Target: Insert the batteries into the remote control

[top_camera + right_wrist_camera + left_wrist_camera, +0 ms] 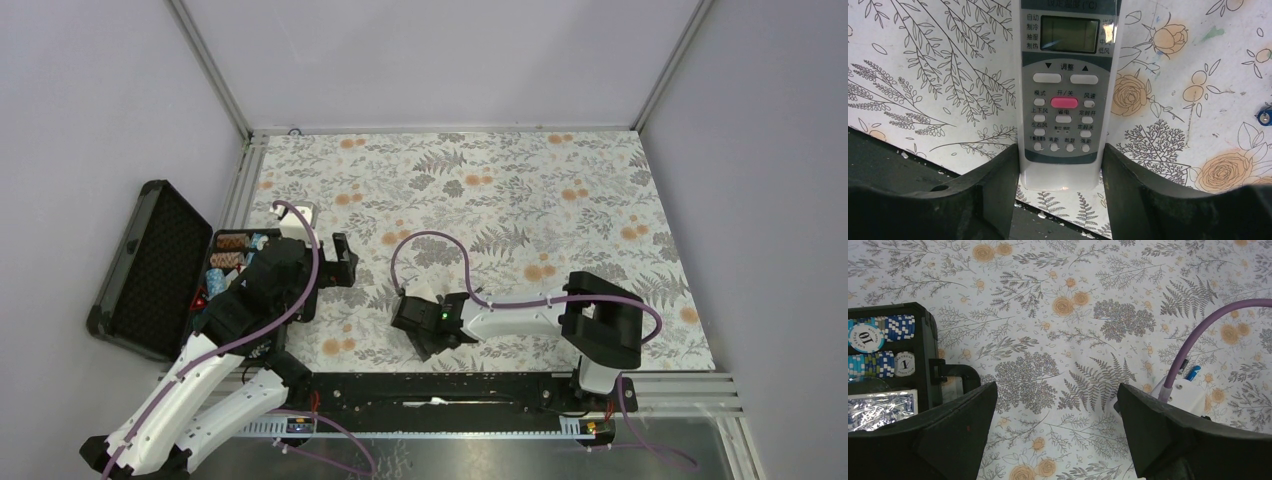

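The right gripper clasped the remote control at its lower end, buttons up. The left gripper hung wide open over the worktop beside the poker-chip case.

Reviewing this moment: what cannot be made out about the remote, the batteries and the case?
Remote control: battery bay hidden; right wrist view shows only its button face, top cut by the upper edge.
Batteries: a blue one and a dark one beside it show in the left wrist view, by the right gripper; count unclear.
Top view: the right hand covers the remote control.
Black case: the left arm hides part of its contents in the top view.
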Available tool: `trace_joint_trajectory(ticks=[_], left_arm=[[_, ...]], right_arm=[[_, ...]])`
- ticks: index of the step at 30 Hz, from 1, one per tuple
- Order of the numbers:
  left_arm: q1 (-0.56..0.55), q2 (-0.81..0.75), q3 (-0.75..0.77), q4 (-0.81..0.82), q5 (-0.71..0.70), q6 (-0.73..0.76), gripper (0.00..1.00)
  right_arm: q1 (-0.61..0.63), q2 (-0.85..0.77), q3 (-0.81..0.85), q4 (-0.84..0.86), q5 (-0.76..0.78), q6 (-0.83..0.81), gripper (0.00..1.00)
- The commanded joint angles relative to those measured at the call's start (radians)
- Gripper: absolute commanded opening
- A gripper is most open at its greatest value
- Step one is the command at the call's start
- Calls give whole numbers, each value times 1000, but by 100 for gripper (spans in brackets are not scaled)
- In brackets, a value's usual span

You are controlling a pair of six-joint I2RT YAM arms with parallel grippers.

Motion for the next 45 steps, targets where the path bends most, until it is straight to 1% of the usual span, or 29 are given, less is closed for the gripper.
trace_joint_trajectory(ticks=[1, 3, 6, 9, 11, 15, 19, 23, 28, 31, 35, 40, 45], left_arm=[[-1, -10, 5, 16, 9, -43, 99], [-2, -5, 7, 14, 13, -56, 99], [-2, 7, 9, 15, 28, -73, 99], [-1, 31, 10, 24, 68, -107, 99], [0, 46, 4, 40, 101, -130, 99], [3, 67, -16, 77, 155, -173, 99], [29, 89, -41, 127, 258, -207, 99], [93, 98, -84, 198, 442, -242, 99], [190, 92, -161, 325, 670, -289, 99], [232, 87, -208, 424, 781, -329, 99], [271, 85, -269, 539, 899, -383, 99], [295, 88, -323, 649, 981, -438, 99], [318, 104, -380, 803, 1076, -528, 99]], right_arm=[[8, 3, 1, -46, 47, 28, 26], [9, -26, -11, -47, 68, 30, 18], [8, -70, -32, -45, 87, 17, 10], [8, -102, -43, -46, 92, -3, 3], [7, -127, -56, -45, 102, -8, 0], [-7, -205, -99, -12, 81, -32, 0], [-57, -309, -160, 55, -4, -72, 0], [-130, -431, -226, 117, -103, -109, 0], [-227, -563, -278, 178, -242, -125, 0], [-267, -598, -286, 193, -315, -131, 0], [-324, -628, -306, 256, -448, -117, 0], [-393, -655, -337, 358, -623, -87, 0], [-454, -661, -362, 493, -796, -31, 0]])
